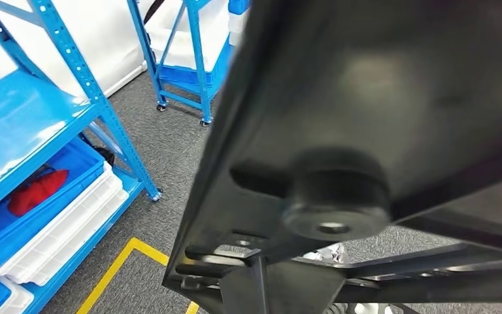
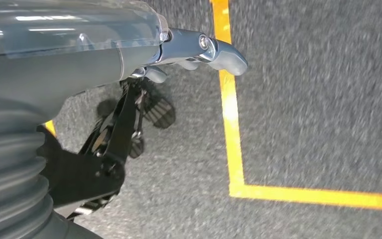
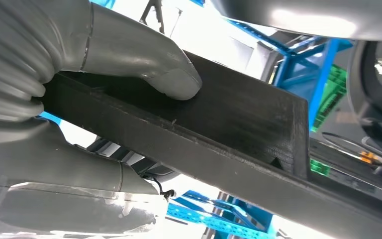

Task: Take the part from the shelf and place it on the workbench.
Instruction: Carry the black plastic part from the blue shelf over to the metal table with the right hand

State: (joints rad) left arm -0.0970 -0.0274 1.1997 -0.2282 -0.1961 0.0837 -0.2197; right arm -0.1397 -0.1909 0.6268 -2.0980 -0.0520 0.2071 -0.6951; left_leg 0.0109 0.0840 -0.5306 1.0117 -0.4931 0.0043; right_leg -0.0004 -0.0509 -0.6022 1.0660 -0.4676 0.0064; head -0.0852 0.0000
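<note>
The black part (image 1: 379,131) sits very close in front of the head camera and covers most of that view, its flat underside tilted, with a round boss near its lower middle and thin ribs running off along its lower edge. In the right wrist view the right hand (image 3: 94,99) holds the part (image 3: 238,124): the thick grey thumb presses on one face of a long black bar while the rest of the hand lies under the other face, so the bar's edge runs between them. The part is off the shelf and carried in the air.

The left hand (image 2: 194,52) hangs over the grey carpet (image 2: 318,99) with nothing in it, its fingers loosely bent and apart.

To the left, the blue shelf (image 1: 39,111) stands with its upright post and foot at the edge of an open strip of carpet (image 1: 170,150). A yellow floor line (image 1: 114,271) turns a corner just beside the shelf's lower edge; the same kind of line (image 2: 231,124) turns a corner below the left hand. Farther back a blue wheeled rack (image 1: 189,59) stands on casters, well apart from the shelf.

On the shelf's lower level a blue bin (image 1: 52,190) holds something red (image 1: 36,190), and a white tray (image 1: 72,229) lies just beside it nearer the shelf's front edge; what is in the tray cannot be told.
</note>
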